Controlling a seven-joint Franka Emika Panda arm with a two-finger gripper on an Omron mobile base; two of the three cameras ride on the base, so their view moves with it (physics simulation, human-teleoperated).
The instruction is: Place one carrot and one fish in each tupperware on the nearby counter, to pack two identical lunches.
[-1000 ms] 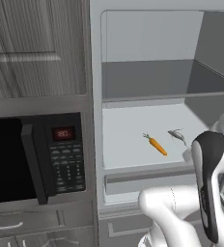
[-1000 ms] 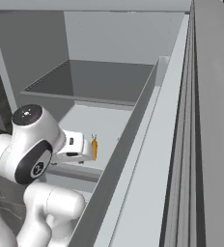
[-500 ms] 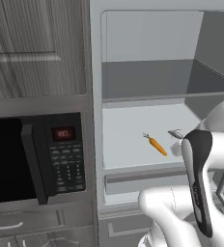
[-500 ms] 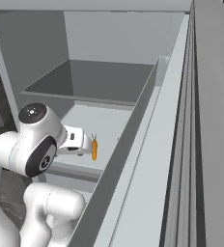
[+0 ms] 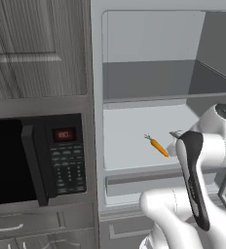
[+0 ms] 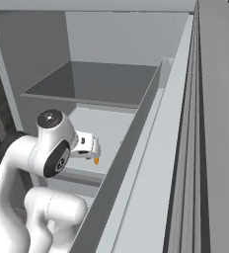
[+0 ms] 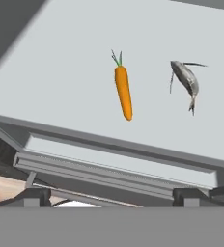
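An orange carrot (image 7: 123, 91) with a green top lies on the pale grey lower shelf (image 7: 61, 72), and a small grey fish (image 7: 186, 79) lies just to its right. In the left base view the carrot (image 5: 159, 146) sits mid-shelf, and my arm covers most of the fish (image 5: 175, 133). My gripper (image 7: 113, 197) hangs in front of the shelf's near edge, open wide, with nothing between its fingertips (image 7: 34, 195). From the right base view the hand (image 6: 88, 145) is just short of the carrot (image 6: 96, 160). The tupperware and the counter are out of view.
A black microwave (image 5: 37, 160) sits left of the open compartment, under dark wood-grain cabinet doors (image 5: 37, 48). A darker upper shelf (image 5: 149, 80) spans above. A drawer front (image 5: 139, 182) runs below the lower shelf. A long grey door edge (image 6: 136, 163) stands along the right.
My arm has swung forward and left toward the lower shelf, covering more of the fish in the left base view. The carrot and fish have not moved; the gripper stays open.
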